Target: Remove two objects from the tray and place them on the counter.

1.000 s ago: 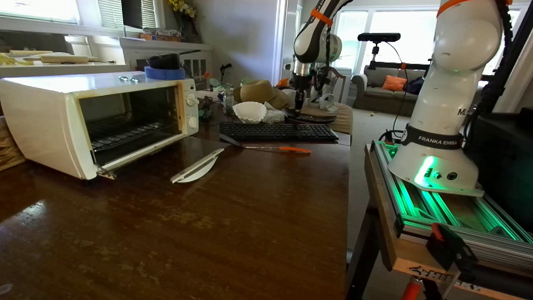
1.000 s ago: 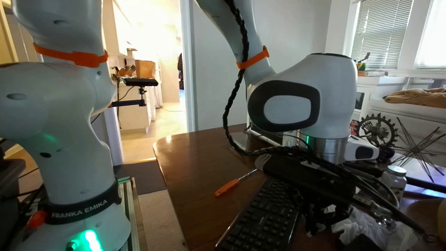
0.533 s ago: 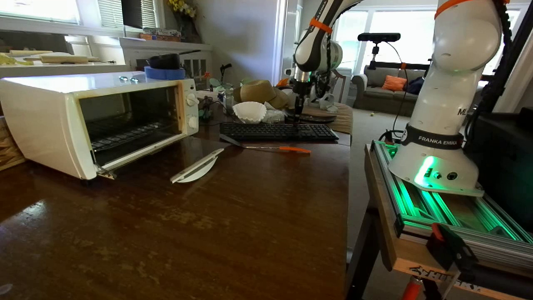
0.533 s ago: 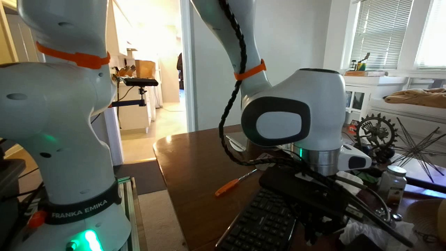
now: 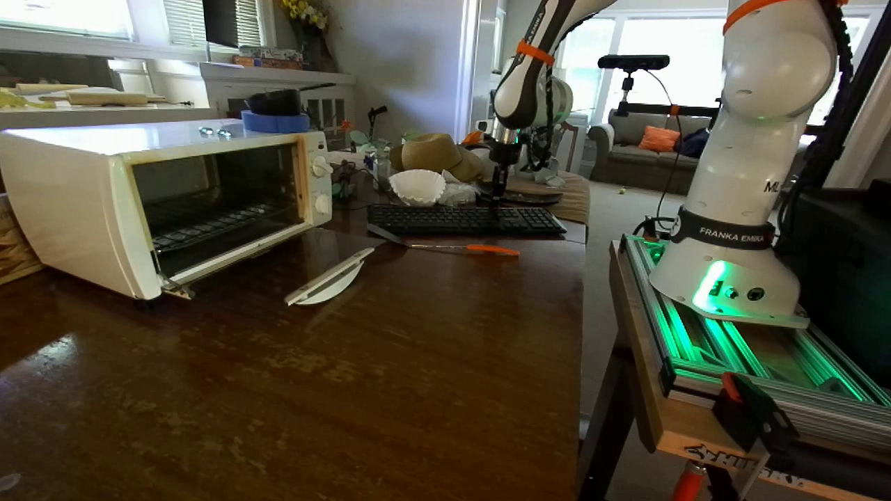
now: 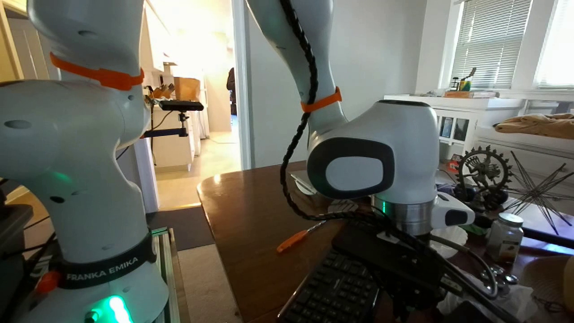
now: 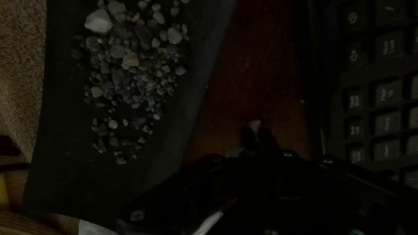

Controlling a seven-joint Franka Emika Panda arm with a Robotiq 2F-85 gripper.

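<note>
Prob. mid-placing: the lift out of the tray looks done for this item, the release isn't yet. In the wrist view the gripper [image 7: 256, 133] is narrow, tips nearly together, w/ a pale bit pinched btwn them, most likely a small stone [image 7: 255, 125]; too dim to be 100% sure. It's over a strip of counter [image 7: 251, 78], btwn the tray [image 7: 62, 182] on the left & the keyboard [image 7: 362, 107] on the right. The tray has a heap of stones [image 7: 130, 71] in it; in an exterior view the tray [image 5: 536, 199] lies on the far side of the keyboard. Ht. of the tips above the wood: can't tell, dark on dark.

Next: go down gently, if not at the wood already, til the stone touches, then ease the fingers apart & lift straight up. Fingers spread left-right here, so opening too wide could nudge the tray rim or the keyboard; a small gap should do. A stone this small may roll or stick to a pad, so check it's dropped b4 leaving.

Whether it's no. 1 or no. 2 of the two, can't tell; if no. 1, go back left for another.
</note>
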